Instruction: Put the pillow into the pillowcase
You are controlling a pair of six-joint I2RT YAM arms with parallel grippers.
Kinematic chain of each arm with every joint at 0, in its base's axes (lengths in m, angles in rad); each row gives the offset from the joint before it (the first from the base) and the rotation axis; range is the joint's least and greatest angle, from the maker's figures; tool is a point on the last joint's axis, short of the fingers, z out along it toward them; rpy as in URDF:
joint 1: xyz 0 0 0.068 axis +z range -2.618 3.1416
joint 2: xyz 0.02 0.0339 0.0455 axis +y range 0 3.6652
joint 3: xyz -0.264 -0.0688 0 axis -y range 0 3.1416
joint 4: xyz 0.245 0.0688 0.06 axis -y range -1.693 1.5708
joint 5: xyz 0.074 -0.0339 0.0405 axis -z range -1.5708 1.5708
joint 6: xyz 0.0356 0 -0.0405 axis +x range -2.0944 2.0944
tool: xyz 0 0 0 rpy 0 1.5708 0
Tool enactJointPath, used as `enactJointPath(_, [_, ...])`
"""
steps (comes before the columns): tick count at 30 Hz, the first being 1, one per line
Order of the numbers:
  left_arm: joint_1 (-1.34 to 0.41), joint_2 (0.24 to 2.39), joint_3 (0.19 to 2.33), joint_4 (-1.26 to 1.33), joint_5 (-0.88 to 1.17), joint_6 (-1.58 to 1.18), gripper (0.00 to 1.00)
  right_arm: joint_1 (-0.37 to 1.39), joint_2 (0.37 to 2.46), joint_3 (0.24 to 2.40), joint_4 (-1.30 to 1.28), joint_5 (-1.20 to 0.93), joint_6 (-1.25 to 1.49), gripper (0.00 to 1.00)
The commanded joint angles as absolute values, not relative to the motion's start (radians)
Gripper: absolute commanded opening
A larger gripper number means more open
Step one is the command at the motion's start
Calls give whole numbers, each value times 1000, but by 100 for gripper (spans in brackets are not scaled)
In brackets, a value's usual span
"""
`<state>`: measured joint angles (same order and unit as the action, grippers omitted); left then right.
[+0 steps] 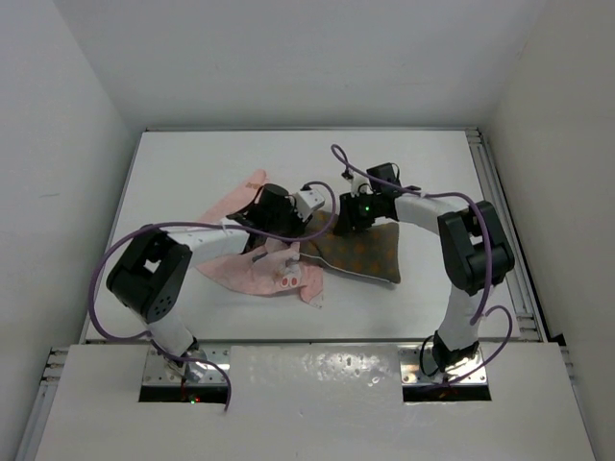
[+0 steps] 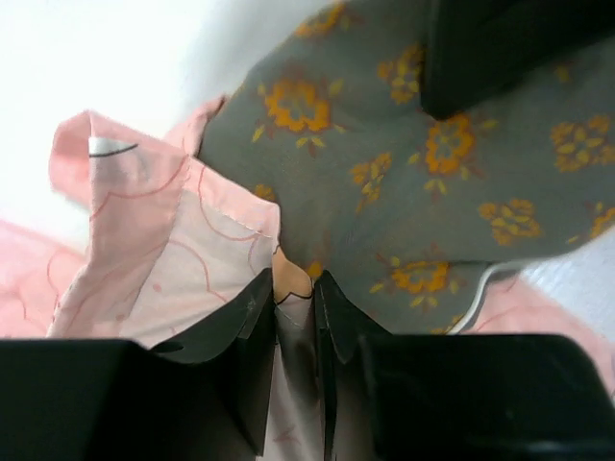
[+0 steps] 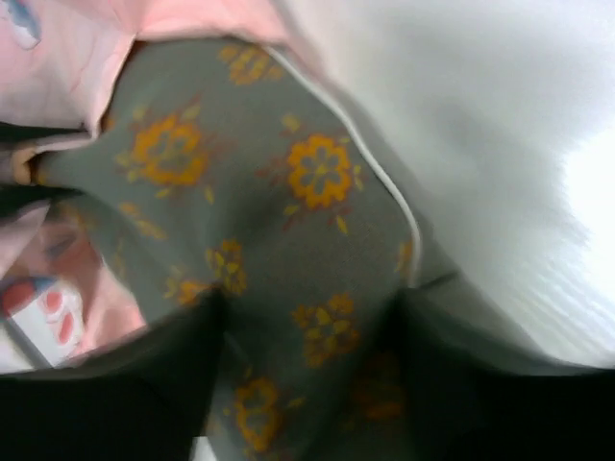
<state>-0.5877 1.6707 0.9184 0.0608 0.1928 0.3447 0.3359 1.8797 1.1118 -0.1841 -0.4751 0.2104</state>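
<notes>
The olive-brown pillow (image 1: 370, 252) with orange flowers lies mid-table, its left end against the crumpled pink pillowcase (image 1: 252, 274). My left gripper (image 1: 309, 226) sits at the case's edge beside the pillow. In the left wrist view this gripper (image 2: 295, 283) is shut on a fold of the pillowcase (image 2: 144, 250), with the pillow (image 2: 384, 173) just beyond it. My right gripper (image 1: 348, 223) is over the pillow's far left part. In the blurred right wrist view its fingers (image 3: 303, 327) straddle the pillow (image 3: 288, 192) and press on both sides. Pink pillowcase (image 3: 77, 58) lies along the left.
The white table (image 1: 192, 163) is walled on three sides, with a metal rail (image 1: 500, 192) along its right edge. Purple cables loop off both arms. A dark part of the right gripper (image 2: 500, 38) hangs over the pillow in the left wrist view.
</notes>
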Motion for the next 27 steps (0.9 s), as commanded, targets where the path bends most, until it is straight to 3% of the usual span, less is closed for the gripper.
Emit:
enactJointPath(1, [-583,1654,988,54,254,377,18,354,1871,1086,-196,-678,167,28])
enactJointPath(2, [-578,1652,1006,43,274,396,18,354,1865,1075,-196,-670,192,0])
enactJointPath(5, [-577,1648,1008,35,295,414,21,360,1832,1040,-166,-666,205,0])
enactJointPath(8, [-575,1640,1006,32,261,423,19,368,1743,976,-95,-635,238,0])
enactJointPath(13, [-577,1615,1025,15,250,453,0,390,1677,893,-52,-560,262,0])
enactJointPath(24, [-597,1592,1178,-71,359,383,0,462,1589,839,-6,-496,298,0])
enactJointPath(26, [-597,1588,1164,-78,359,388,15,465,1560,825,21,-488,311,0])
enactJointPath(27, [-597,1586,1142,-78,348,397,15,465,1552,815,26,-488,313,0])
